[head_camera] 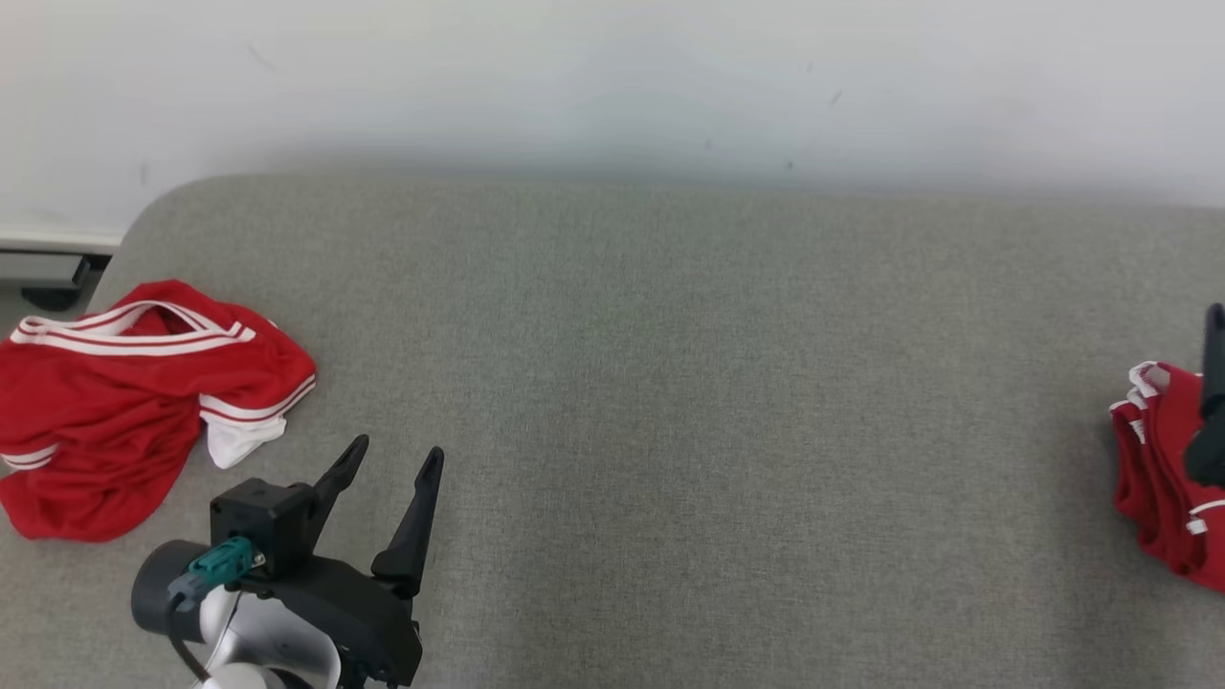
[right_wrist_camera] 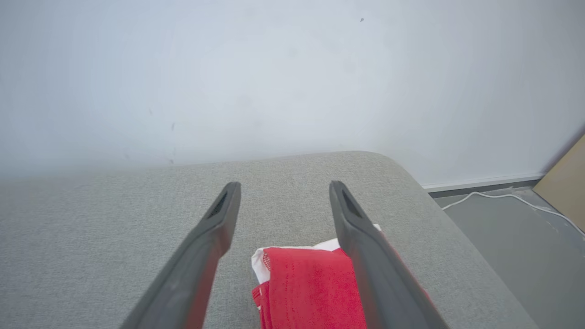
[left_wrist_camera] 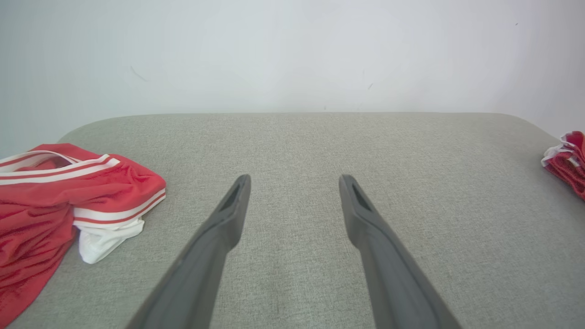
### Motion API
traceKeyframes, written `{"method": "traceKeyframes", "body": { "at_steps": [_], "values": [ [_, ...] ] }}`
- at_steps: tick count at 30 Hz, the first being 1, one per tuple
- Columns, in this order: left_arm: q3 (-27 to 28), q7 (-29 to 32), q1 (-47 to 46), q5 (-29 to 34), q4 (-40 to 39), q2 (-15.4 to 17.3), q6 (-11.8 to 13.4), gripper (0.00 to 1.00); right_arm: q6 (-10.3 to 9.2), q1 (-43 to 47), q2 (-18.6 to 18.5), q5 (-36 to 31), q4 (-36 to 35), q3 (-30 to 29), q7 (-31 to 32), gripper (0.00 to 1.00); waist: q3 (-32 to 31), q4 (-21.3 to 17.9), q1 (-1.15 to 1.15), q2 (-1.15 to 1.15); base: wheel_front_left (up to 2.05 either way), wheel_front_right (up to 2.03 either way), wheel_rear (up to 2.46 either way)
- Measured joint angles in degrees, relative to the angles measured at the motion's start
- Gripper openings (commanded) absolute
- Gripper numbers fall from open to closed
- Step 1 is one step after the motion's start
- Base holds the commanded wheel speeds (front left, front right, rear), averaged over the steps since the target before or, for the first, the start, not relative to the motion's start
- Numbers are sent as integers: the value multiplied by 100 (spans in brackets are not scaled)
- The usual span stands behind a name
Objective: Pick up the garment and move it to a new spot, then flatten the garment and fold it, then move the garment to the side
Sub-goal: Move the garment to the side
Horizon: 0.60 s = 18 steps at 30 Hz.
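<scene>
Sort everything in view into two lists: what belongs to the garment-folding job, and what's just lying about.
Belongs to the job:
folded red garment, at the surface's right end under the open right gripper
crumpled red garment, beside the open left gripper, probably next
grey padded surface

Just lying about:
white cable on the floor
tan board

grey fabric surface (head_camera: 670,431), white wall (head_camera: 612,77), white cable (right_wrist_camera: 498,195) on floor (right_wrist_camera: 502,260)
</scene>
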Motion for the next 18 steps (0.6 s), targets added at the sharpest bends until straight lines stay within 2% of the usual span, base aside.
{"method": "traceKeyframes", "body": {
  "at_steps": [8, 18],
  "values": [
    [73, -267, -4, 16, 291, -94, 43, 100, 302, 492, 548, 277, -238, 49, -476, 100, -376, -90, 0, 0, 0, 0, 0],
    [263, -538, 346, 35, 345, -99, 115, 100, 368, 1304, 1113, 134, -998, 547, -823, 100, -808, -220, -1, -1, 0, 0, 0]
  ]
}}
